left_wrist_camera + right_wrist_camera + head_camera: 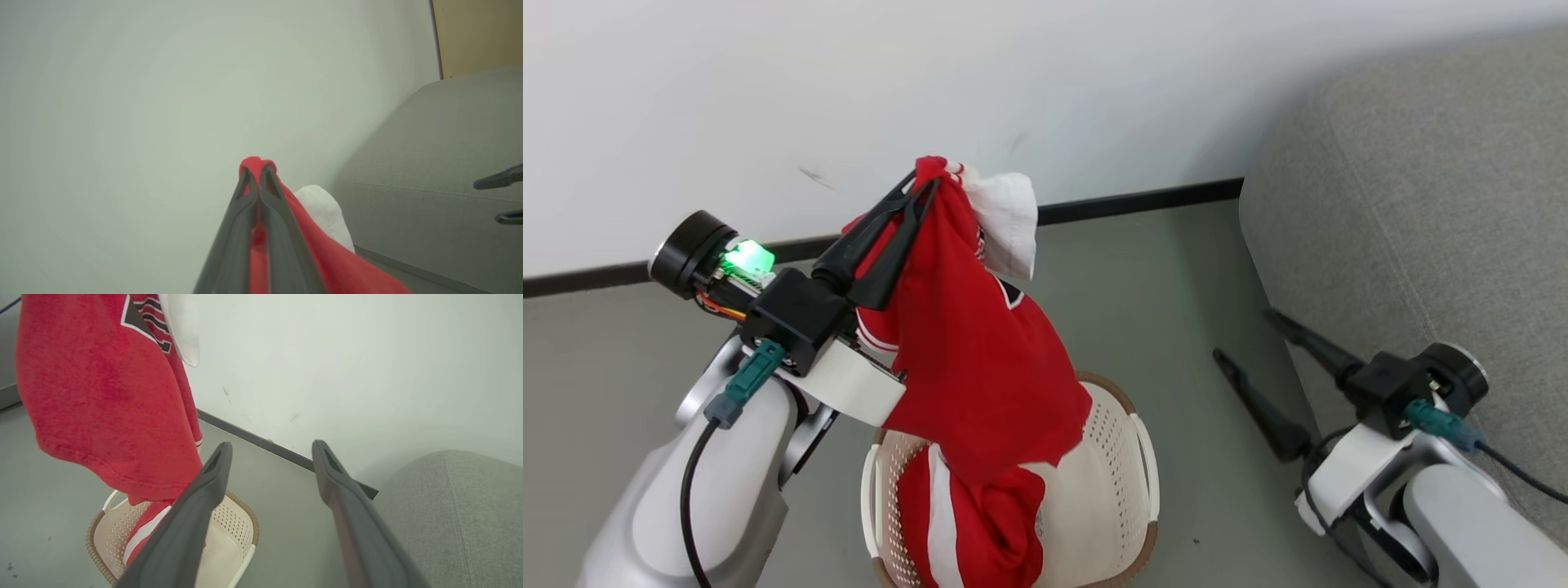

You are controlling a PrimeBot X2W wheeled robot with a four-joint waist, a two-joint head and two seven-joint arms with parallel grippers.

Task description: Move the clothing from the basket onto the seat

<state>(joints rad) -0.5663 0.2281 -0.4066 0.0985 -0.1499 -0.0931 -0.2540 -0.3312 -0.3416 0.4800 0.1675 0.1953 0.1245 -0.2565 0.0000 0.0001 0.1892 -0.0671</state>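
Tapered left gripper (258, 173) pinches limp red clothing (980, 359).

The basket (1115, 441) stands on the floor (1176, 278), near centre. One garment (980, 351) hangs above it from the left hand (923, 184). A second garment (1005, 523) lies inside the basket. The seat (1421, 204) stands at right. The right hand (1244, 333) is between basket and seat, just beside the seat. The wall (1013, 82) runs along the far side.
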